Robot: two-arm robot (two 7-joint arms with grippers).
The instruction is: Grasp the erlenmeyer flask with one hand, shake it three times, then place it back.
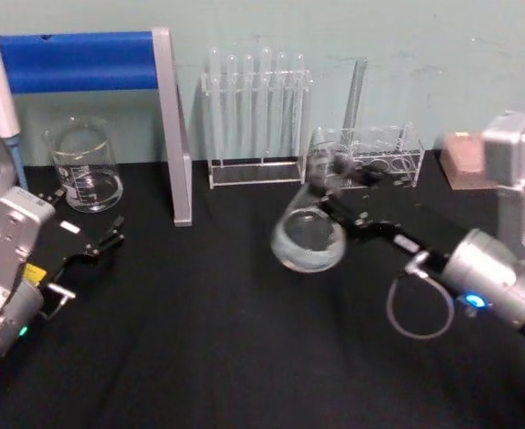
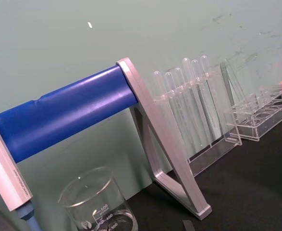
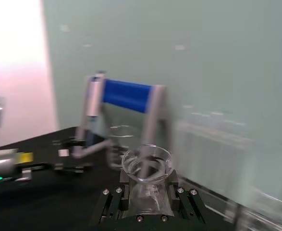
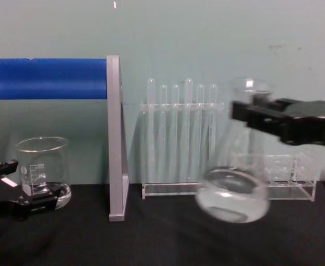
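Fingers [image 3: 113,206] of right gripper [image 1: 335,183] were clamped on the neck of the erlenmeyer flask [image 1: 309,234]. Flask hung tilted, base clear of table [image 1: 199,340], right of centre. Judged mid-shake: wants a firm hold at the neck and short swings. Test-tube rack [image 1: 258,116] and low clear rack [image 1: 383,152] stood just behind, the main hazard. Left gripper [image 1: 97,243] sat parked far left by beaker [image 1: 85,167], fingers apart, well clear.
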